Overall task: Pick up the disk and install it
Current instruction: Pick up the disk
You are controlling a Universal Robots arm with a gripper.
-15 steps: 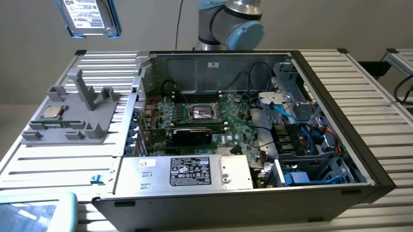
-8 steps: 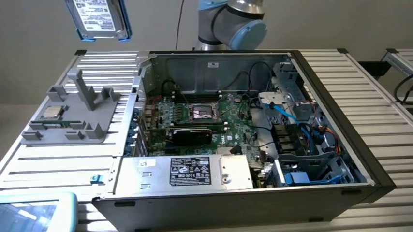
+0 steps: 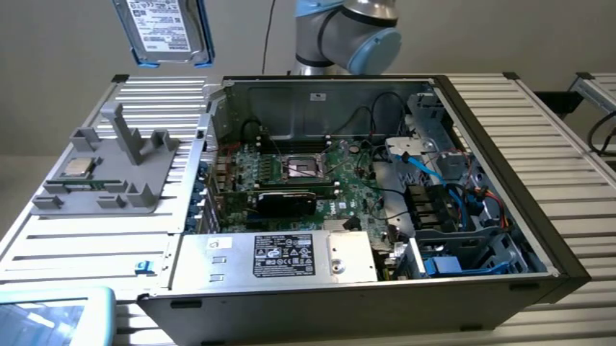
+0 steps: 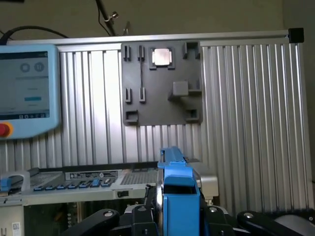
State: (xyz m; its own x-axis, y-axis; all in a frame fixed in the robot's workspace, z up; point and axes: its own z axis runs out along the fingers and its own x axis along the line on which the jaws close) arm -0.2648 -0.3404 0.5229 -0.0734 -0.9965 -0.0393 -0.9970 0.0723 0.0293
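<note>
Disk (image 3: 164, 29) is up in the air at the exterior view's upper left, well above the slatted table (image 3: 539, 122). Its white label faces the camera, with blue rails down both long edges. It hangs roughly upright, touching nothing below. The wrist view gives the grip: the gripper (image 4: 178, 222) is closed on the disk (image 4: 178, 194), with black fingers (image 4: 142, 221) against its two flat faces and one blue rail edge-on to the lens. My judgement is that it is held by the faces so the railed edges stay free to slide into a bay, and carried high so it passes over the case wall. Below, toward the exterior view's right, the computer case (image 3: 366, 306) lies on its side with the cover off. Inside are the motherboard (image 3: 308, 173) in the middle, a silver power supply (image 3: 288, 256) near the front wall, and a drive cage (image 3: 462, 252) in the near corner. That cage is the likely seat, though I cannot tell which slot. Beside the case a grey fixture (image 3: 106, 180) sits on the table, with the CPU chip (image 3: 77, 167) lying in one pocket. The exterior view supplies the disk's height and the case interior. The wrist view supplies the finger contact, looks across the fixture (image 4: 162, 93) and chip (image 4: 162, 56), and shows the screen of the teach pendant (image 4: 27, 88). The exterior view catches a corner of that pendant (image 3: 48, 317).
</note>
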